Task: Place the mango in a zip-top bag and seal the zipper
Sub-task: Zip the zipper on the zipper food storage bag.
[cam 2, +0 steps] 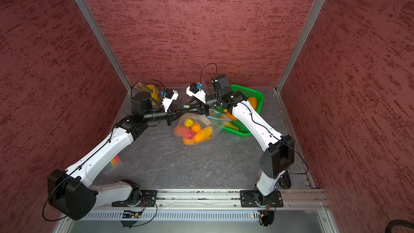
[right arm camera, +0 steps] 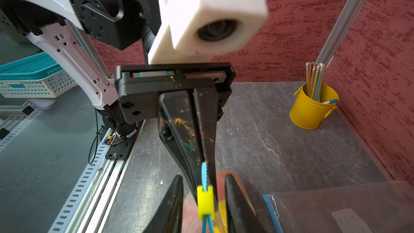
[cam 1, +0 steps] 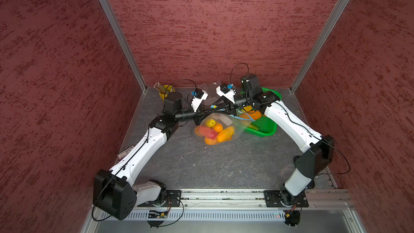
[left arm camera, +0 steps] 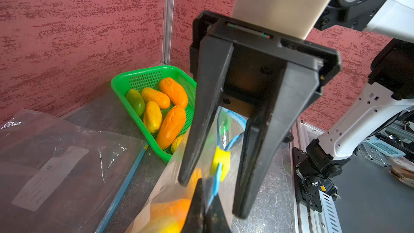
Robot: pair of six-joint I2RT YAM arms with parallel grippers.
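the right gripper (left arm camera: pixel 214 196) stands with its jaws apart, one finger on each side of the yellow slider (left arm camera: pixel 220 162). a gap shows on both sides, so nothing is pinched yet. facing it tip to tip, the left gripper (right arm camera: pixel 205 160) is pressed together on the blue zipper track (left arm camera: pixel 234 141), holding it just beyond the slider.

that is the relation that counts. the track's long axis runs from the left fingertips, through the slider, and on between the right fingers toward the right palm. on the left gripper's side of the slider the track shows as one joined strip. on the right palm's side it splits into two strands, so the open run lies away from the left gripper. i judge the sealing pull should go that way, along the track. the right gripper would do the drag, since it already brackets the slider, and the left would only anchor.

below both sets of fingertips the zip-top bag (cam 1: pixel 226 121) sags onto the table (cam 1: pixel 201 164). the mango (cam 1: pixel 225 133), a long orange fruit, lies inside it among other fruit (cam 1: pixel 210 122). farther out past the right gripper sits the green basket (left arm camera: pixel 143 75) with loose mangoes (left arm camera: pixel 171 126), and a spare bag (left arm camera: pixel 56 153) lies flat beside it.
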